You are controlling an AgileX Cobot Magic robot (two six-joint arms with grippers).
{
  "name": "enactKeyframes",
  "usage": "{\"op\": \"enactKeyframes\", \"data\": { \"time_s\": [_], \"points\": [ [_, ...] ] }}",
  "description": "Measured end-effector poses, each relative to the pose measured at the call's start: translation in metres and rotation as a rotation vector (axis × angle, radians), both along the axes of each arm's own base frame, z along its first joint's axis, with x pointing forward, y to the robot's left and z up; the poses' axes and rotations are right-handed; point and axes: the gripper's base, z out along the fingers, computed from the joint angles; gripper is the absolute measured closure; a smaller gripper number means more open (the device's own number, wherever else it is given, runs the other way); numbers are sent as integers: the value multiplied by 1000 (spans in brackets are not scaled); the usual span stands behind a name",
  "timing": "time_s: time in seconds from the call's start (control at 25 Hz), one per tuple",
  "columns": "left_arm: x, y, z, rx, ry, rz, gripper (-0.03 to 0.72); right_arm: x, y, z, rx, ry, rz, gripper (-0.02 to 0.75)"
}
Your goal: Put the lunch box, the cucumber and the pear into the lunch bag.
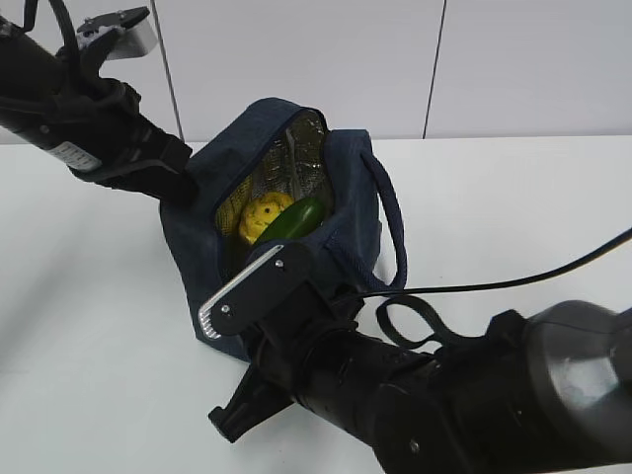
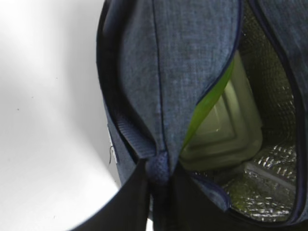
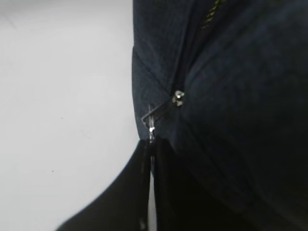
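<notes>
Pear [image 1: 265, 215], cucumber [image 1: 296, 219] and lunch box [image 2: 226, 130] already lie inside your lunch bag [image 1: 351, 188], mid-table [image 1: 99, 326]. Your left fingers [image 2: 156, 178] pinch the bag's far rim; your right fingers [image 3: 151, 144] are pressed together on its zipper pull [image 3: 156, 113] at the near end, so the zipper track runs away from them.

Left arm [image 1: 94, 123] in from upper-left corner, wrist angled down-right, gripper [image 2: 156, 180] w/ jaws pinched together on a fabric fold of the lunch bag [image 1: 351, 212] at its far-left side. Right arm [image 1: 444, 395] in from lower-right corner, reaching up-left across bench front; right gripper [image 3: 151, 144] w/ jaws closed on the silver zipper pull [image 3: 156, 113] at bag's near end.
</notes>
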Motion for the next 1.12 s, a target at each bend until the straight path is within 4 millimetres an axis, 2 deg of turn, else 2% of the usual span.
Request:
{"op": "enactKeyframes", "data": {
  "time_s": [0.6,1.12],
  "points": [
    [3,0,-3,0,-6,8,670,-13,-9,41,-44,34,68,738],
    [2,-1,-3,-2,-2,7,670,-11,-7,58,-32,0,80,738]
  ]
}}
